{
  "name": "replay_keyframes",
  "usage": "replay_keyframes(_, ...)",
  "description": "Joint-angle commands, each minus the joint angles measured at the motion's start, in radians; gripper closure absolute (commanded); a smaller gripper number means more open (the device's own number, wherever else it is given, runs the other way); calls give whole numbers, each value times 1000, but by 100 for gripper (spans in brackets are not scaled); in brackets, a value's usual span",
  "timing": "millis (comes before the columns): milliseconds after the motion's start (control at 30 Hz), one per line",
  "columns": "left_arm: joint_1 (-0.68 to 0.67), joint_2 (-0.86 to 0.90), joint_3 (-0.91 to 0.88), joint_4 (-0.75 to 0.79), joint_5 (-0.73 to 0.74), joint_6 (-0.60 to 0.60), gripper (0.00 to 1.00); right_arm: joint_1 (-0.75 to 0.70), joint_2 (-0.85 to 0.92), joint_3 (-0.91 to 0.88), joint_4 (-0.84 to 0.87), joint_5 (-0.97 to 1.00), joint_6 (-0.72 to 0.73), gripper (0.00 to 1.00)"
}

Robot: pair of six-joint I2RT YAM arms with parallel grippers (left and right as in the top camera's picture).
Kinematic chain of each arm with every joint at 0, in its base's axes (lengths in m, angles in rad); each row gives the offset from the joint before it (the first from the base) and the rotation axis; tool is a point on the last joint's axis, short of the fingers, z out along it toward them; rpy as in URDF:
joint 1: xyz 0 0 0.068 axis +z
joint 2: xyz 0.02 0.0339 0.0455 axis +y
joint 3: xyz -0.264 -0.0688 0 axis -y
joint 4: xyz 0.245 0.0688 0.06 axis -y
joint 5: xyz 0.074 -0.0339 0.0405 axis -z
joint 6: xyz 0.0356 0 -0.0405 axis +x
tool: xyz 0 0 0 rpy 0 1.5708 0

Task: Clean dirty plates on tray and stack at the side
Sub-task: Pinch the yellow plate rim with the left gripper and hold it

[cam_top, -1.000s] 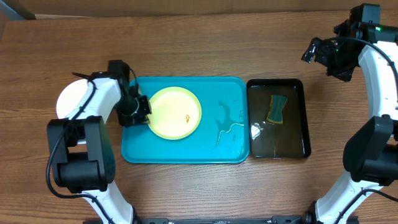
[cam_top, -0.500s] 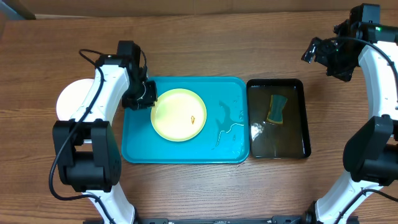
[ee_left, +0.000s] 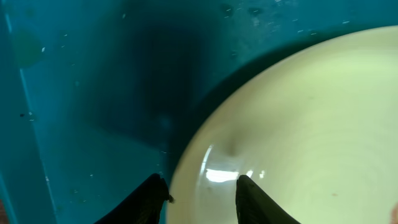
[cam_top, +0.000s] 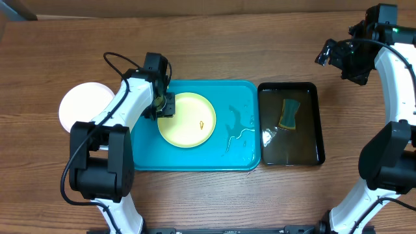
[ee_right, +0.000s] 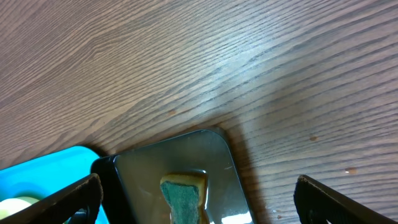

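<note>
1. Counter (cam_top: 208, 39): wood-grain surface filling the overhead view.
2. Turquoise tray (cam_top: 149, 153): lies centre frame, long side horizontal. Streaks of water (cam_top: 237, 130) sit on its right half.
3. Yellow-green plate (cam_top: 186, 119): lies flat inside the turquoise tray, in its left half and towards the upper edge. A small orange speck (cam_top: 201, 123) sits right of the plate's centre.
4. White plate (cam_top: 79, 107): rests on the counter at the left of the frame, outside the tray and apart from it. The left arm covers part of it. Whether it is one plate or several stacked cannot be told.
5. Black tray (cam_top: 305, 153): just beside the turquoise tray's right edge. It holds a shiny liquid and a green-and-yellow sponge (cam_top: 289, 114) in its upper half.
6. Left tool (cam_top: 165, 105): positioned at the upper-left rim of the yellow-green plate. In the left wrist view the fingers (ee_left: 149, 199) stand parted. The rim runs through the gap between them and is not pinched. State: released.
7. Right tool (cam_top: 338, 58): raised at the upper right of the frame, above the counter and beyond the black tray's upper right corner. In the right wrist view its jaws are spread wide with nothing between them. State: released.
</note>
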Motion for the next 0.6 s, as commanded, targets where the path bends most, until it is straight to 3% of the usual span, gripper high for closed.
replay_keyframes(0,2,7,-22,4,-46,20,63,0,-12,14,4,-5,-2,0)
replay_keyframes(67,1,7,-29,6,-24,20,67,0,-12,14,4,-5,-2,0)
replay_keyframes(567,-1,7,-79,58,-16,8,71,0,-12,14,4,-5,-2,0)
